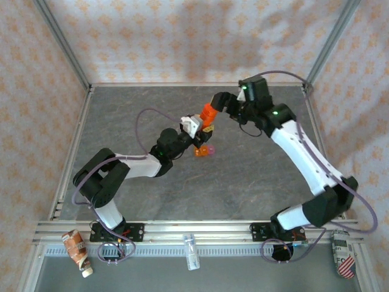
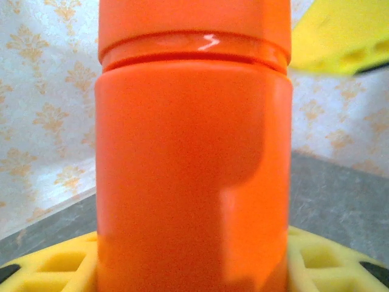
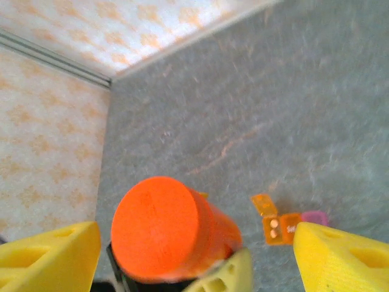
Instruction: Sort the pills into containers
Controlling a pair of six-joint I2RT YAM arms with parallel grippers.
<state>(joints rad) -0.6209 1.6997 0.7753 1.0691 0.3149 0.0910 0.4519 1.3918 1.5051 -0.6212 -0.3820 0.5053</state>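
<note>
Gray table point(image 1: 182, 182), flowery walls point(image 1: 182, 36). One bottle point(image 1: 209, 113), clamped in the left gripper point(image 1: 202, 125); right gripper point(image 1: 219, 101) apart by its cap. One box point(image 1: 205, 151) near the bottle.

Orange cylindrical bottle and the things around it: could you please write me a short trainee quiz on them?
1. True or false: the left gripper grips the body of the orange cylindrical plastic bottle.
2. The right gripper, with a finger on either side of the orange-red cap, is: A open; B shut on the cap; C shut on a pill.
3. Where does the tiny translucent plastic box, with two orange compartments and one pink, lie?

Key:
1. True.
2. A.
3. On the grey table, apart from both grippers.
</note>
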